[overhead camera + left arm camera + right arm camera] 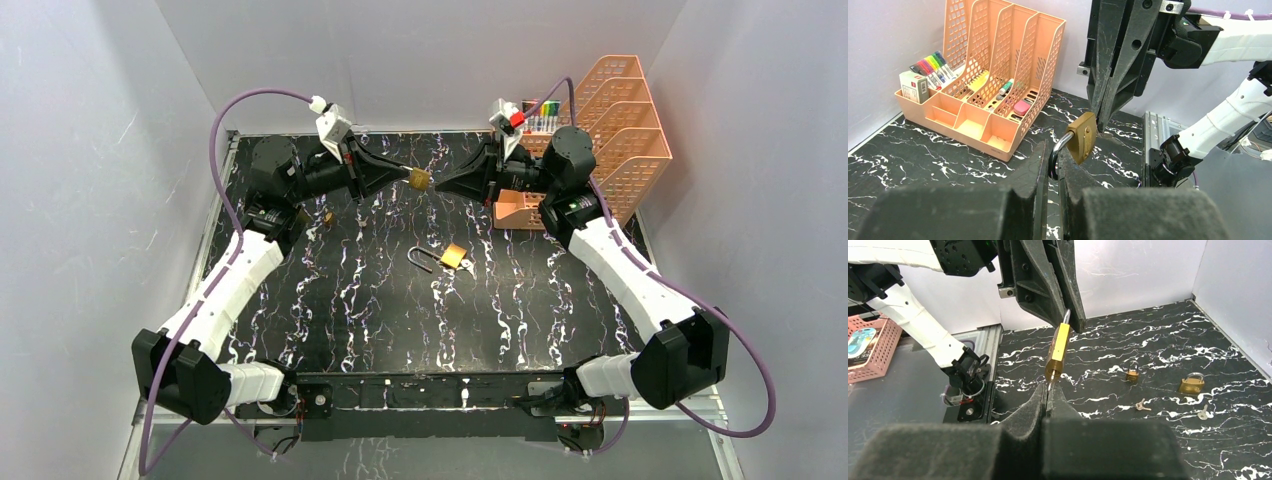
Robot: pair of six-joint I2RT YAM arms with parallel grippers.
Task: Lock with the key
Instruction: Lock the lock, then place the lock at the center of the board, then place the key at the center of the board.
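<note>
Above table [330,300], left pincer [1052,155] pinching padlock [1083,137] shackle, body lengthwise toward closed right pincer [1048,390]

Nothing legible in any view.
The white box [913,86] in the peach organizer [990,142] carries dark print, too small to read. The markers [933,66] beside it show only blurred colour bands, and on the brass padlock [1083,137] held in mid-air no stamp can be made out.
</note>
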